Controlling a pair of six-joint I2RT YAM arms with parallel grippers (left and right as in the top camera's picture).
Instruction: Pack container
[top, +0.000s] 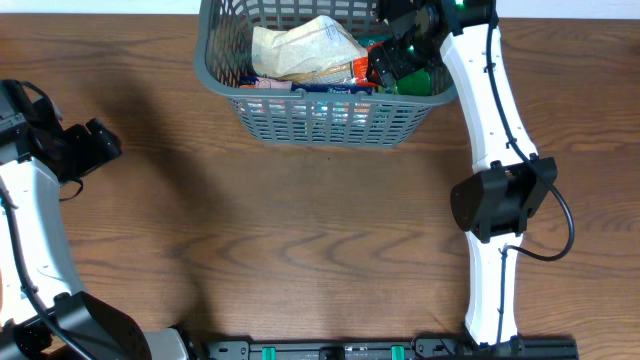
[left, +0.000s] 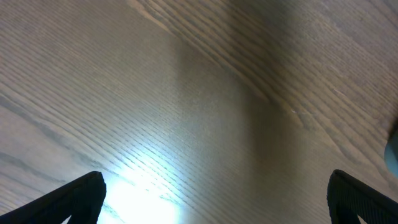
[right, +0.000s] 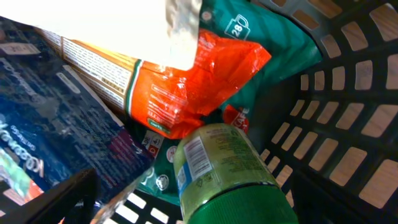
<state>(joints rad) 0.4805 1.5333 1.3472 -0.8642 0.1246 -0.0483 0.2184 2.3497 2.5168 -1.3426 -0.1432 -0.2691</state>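
The dark grey slotted container (top: 320, 96) stands at the table's far edge, and its lattice wall fills the right of the right wrist view (right: 348, 112). Inside it lies a green-lidded jar (top: 414, 82), seen close up in the right wrist view (right: 230, 180). My right gripper (top: 398, 60) is inside the container's right end, right over the jar. Its jaws (right: 199, 208) are open, with a gap showing between the left finger and the jar. My left gripper (top: 100, 142) is open and empty over bare wood at the far left (left: 217, 199).
The container also holds a beige bag (top: 300, 45), an orange packet (right: 193, 81), a dark blue packet (right: 56, 124) and a teal packet (right: 267, 31). The wooden table (top: 300, 230) stretches in front of it.
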